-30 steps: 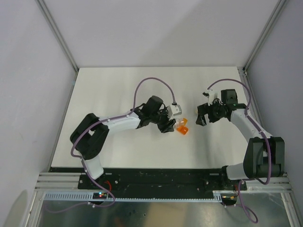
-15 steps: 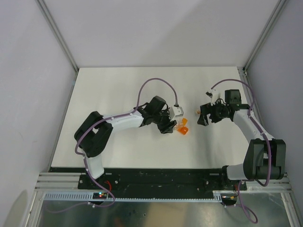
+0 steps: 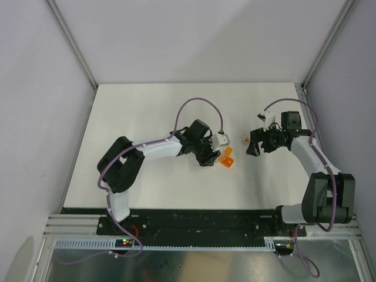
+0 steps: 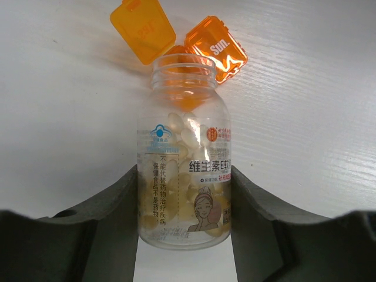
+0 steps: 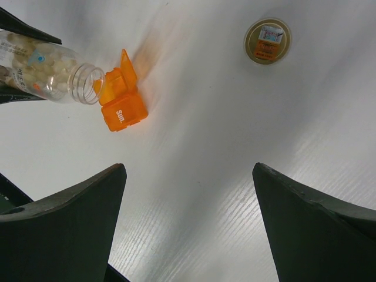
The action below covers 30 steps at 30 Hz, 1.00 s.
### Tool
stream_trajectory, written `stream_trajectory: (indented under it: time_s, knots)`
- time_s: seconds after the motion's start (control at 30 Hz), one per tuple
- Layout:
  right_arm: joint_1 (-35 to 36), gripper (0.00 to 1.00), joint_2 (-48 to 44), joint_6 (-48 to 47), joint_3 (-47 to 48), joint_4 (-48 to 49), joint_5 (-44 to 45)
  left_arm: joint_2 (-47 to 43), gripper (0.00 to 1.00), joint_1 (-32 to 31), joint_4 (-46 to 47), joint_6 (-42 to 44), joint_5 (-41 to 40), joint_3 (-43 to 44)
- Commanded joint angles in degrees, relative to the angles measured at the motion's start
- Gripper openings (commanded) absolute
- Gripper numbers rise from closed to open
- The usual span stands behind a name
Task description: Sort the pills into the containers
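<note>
My left gripper (image 4: 184, 176) is shut on a clear, uncapped vial (image 4: 183, 147) full of pale tan pills (image 4: 182, 200). The vial lies tilted with its mouth right at the orange two-cell box (image 4: 214, 47). One lid (image 4: 143, 28) stands open; the cell marked "Sun." is closed. In the top view the left gripper (image 3: 211, 154) and the vial (image 3: 217, 154) sit just left of the box (image 3: 227, 160). My right gripper (image 5: 189, 170) is open and empty over bare table, right of the box (image 5: 120, 108) and the vial (image 5: 53, 73). It also shows in the top view (image 3: 252, 147).
The vial's round tan cap (image 5: 267, 40) lies loose on the white table (image 3: 147, 111), just left of the right gripper in the top view (image 3: 245, 138). Grey walls and metal rails bound the table on three sides.
The left arm has come down a little, bringing the vial's mouth closer to the orange box. The right gripper has shifted slightly to the right.
</note>
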Motion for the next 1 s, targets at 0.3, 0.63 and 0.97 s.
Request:
stream_trajectory:
  time_s: [0.3,0.63,0.97]
  knots:
    - [-0.78,0.95,-1.83,-1.11,-0.27,-0.26,-1.77,1.57,0.00,-1.05,-4.30,2.81,-2.98,5.88]
    - [-1.38,0.95,-1.76,-1.67,-0.26,-0.78,-2.35,2.75,0.00,-1.73,-7.24,3.59,-4.73,8.35]
    - [-2.11,0.95,-1.89,-1.89,-0.26,-1.10,-2.80,3.90,0.00,-2.37,-10.73,4.68,-6.50,11.21]
